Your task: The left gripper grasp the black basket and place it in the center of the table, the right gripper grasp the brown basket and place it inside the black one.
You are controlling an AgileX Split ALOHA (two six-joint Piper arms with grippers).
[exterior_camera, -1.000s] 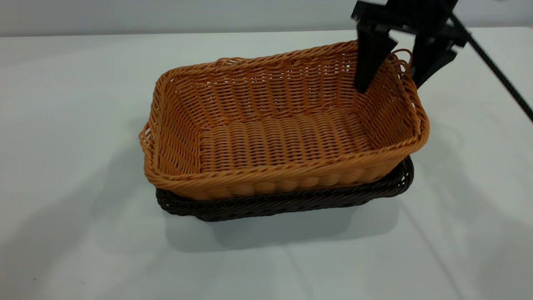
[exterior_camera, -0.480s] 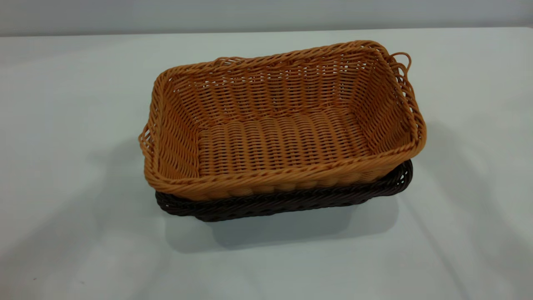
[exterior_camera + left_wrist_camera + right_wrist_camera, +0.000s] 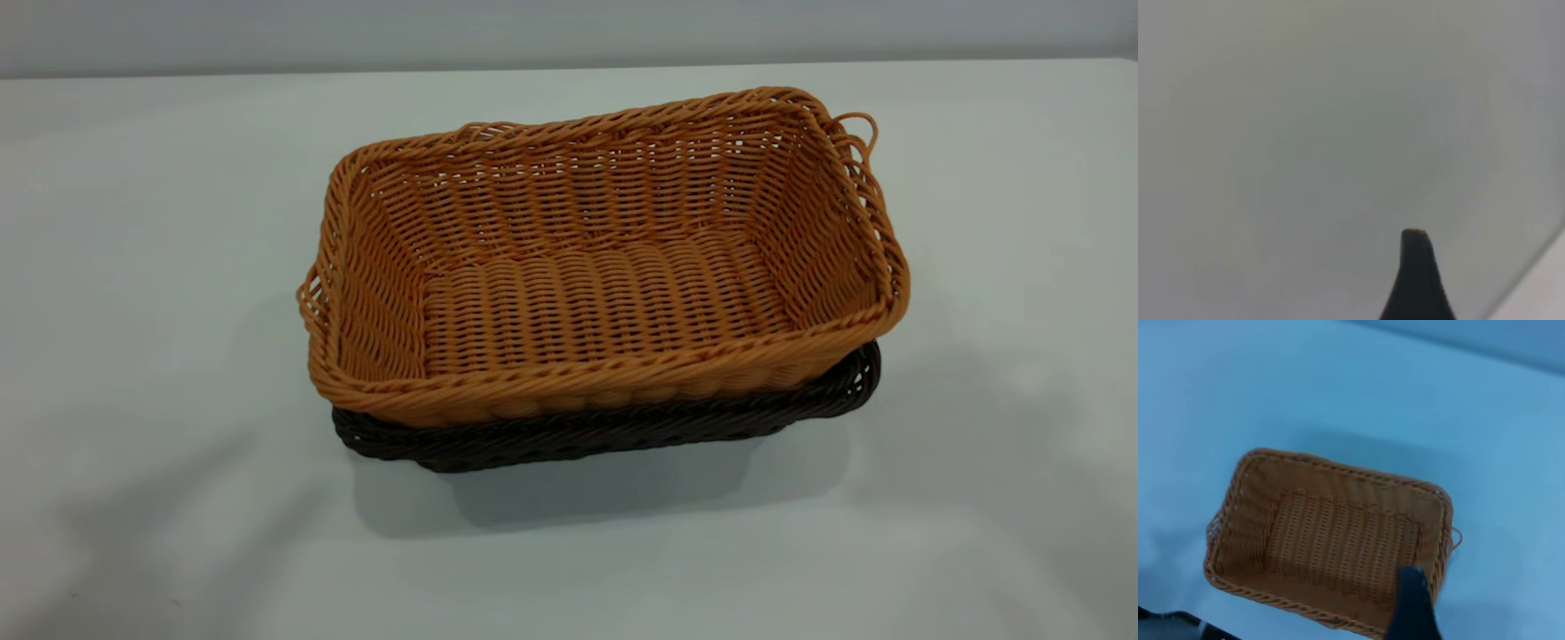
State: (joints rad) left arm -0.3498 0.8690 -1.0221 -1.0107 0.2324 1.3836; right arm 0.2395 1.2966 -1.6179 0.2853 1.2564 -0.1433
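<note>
From where I stand the job looks finished: the brown basket (image 3: pixel 605 276) sits nested inside the black basket (image 3: pixel 622 427), both near the middle of the white desk (image 3: pixel 160 222). Their long axes run side to side across the desk, the right end angled slightly away. The brown one's loop handles sit at its 2 short ends. Only 1 finger shows of the right claw (image 3: pixel 1413 603), above the baskets, and of the left claw (image 3: pixel 1418 273); whether either is spread I cannot tell.
</note>
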